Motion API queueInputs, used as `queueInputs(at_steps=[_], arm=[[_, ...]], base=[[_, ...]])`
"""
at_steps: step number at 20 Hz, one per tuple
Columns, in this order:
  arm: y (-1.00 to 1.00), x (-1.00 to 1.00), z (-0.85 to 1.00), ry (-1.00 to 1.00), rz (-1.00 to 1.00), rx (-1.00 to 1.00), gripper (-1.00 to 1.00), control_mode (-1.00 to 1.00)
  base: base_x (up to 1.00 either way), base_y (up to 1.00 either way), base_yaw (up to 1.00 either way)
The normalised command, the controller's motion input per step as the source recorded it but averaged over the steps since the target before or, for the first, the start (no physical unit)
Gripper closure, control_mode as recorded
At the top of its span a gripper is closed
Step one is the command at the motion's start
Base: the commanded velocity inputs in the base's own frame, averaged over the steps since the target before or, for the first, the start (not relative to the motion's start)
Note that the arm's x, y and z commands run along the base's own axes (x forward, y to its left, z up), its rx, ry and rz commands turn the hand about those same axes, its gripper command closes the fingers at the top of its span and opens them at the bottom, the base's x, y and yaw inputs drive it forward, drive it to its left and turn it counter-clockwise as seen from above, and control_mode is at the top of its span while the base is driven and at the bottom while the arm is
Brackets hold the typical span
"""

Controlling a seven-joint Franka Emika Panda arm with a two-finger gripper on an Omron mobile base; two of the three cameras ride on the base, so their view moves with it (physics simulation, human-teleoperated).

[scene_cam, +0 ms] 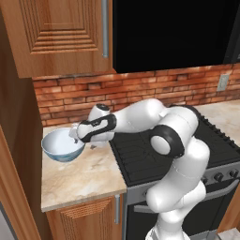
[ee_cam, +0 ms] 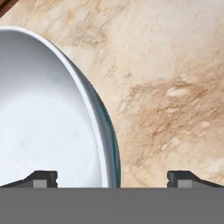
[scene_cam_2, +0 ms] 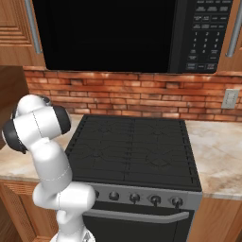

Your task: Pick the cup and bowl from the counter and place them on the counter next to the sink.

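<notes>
While claw (ee_cam: 112, 177) hangs spread wide, holding nothing, bowl (ee_cam: 48, 113) rim runs up between fingertips (ee_cam: 43, 178); one tip inside, other over bare bench (ee_cam: 175, 78), apparently lined up for rim pinch.

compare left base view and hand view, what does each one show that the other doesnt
Left base view alone: the white arm reaching left across the black stove top, the brick wall and the wooden cabinet above, and the whole bowl seen from the side.

Hand view alone: the two fingertips set wide apart, the bowl's right rim between them, so the gripper is open astride the rim.

Both: the white-inside bowl sitting on the beige marbled counter.
</notes>
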Motion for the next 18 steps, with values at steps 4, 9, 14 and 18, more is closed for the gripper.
queueInputs(at_steps=[4,9,14,18], arm=[[0.10,0.01,-0.07,0.05,0.00,0.00,-1.00,-1.00],[0.00,0.00,0.00,0.00,0.00,0.00,-1.00,-1.00],[0.00,0.00,0.00,0.00,0.00,0.00,1.00,-1.00],[0.00,0.00,0.00,0.00,0.00,0.00,1.00,-1.00]], base=[[0.00,0.00,0.00],[0.00,0.00,0.00],[0.00,0.00,0.00],[0.00,0.00,0.00]])
